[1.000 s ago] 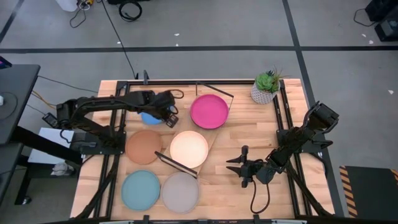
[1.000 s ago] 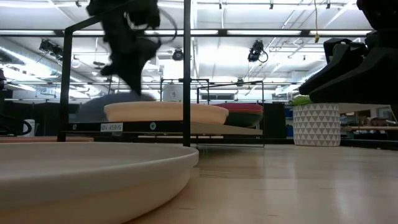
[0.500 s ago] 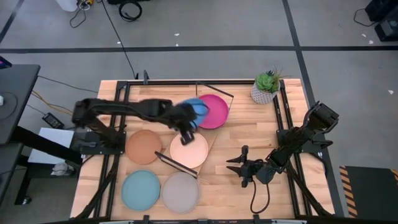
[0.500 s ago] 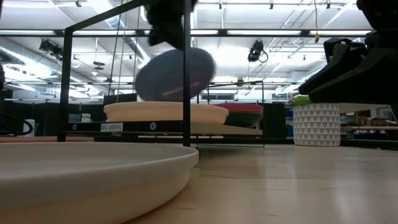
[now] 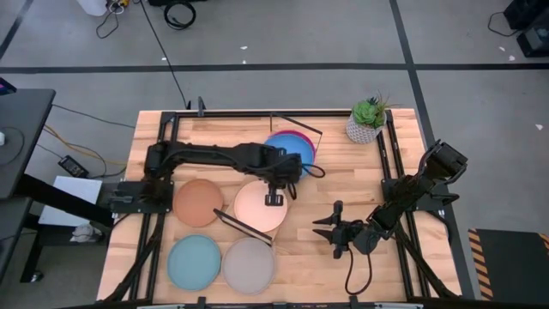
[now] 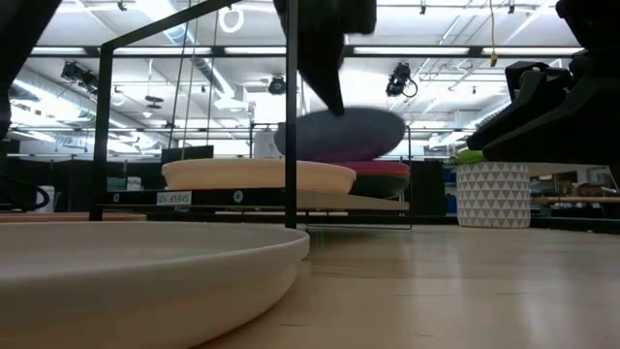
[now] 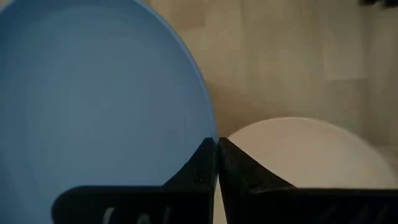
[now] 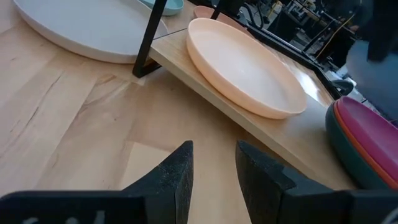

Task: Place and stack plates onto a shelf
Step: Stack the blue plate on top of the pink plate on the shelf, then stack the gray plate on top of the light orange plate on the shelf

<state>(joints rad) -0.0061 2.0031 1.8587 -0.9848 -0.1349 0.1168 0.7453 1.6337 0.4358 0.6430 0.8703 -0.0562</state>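
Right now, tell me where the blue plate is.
The blue plate is held by the left gripper above the pink plate at the shelf's far end in the high view, beside the cream plate.

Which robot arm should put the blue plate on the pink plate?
The left one, most likely. The left gripper is shut on the blue plate, holding it just above the pink plate on the shelf. The right gripper sits apart near the table's front and holds nothing.

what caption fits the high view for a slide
Left gripper holds round blue plastic plate over pink plate on shelf.
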